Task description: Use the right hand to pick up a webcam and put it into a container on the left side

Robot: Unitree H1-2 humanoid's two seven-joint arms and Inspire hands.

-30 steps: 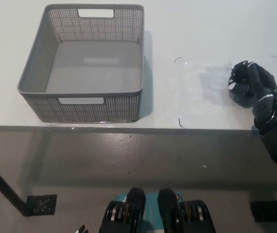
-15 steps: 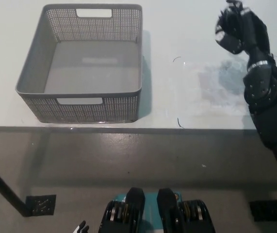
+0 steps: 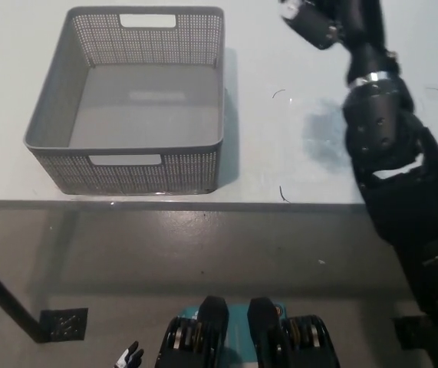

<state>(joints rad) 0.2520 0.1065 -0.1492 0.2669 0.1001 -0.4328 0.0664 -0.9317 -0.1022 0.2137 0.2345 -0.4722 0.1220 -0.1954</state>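
The black right arm [image 3: 380,138] has swung up and across the white table [image 3: 280,153] in the last second, carrying the right hand [image 3: 314,19] leftward at the top edge, fingers curled around a dark webcam [image 3: 294,11], apparently. The empty grey basket [image 3: 130,100] waits left and below; nothing blocks the way. The left hand [image 3: 130,358] peeks in far below, state unclear.

The basket [image 3: 130,107] left of the right hand [image 3: 322,19] is grey, its walls a fine mesh of small holes, its floor plain grey. The table [image 3: 280,69] under the hand is white. The hand and its arm are black, with a thin silver band at the wrist. The floor [image 3: 203,253] is dull grey.
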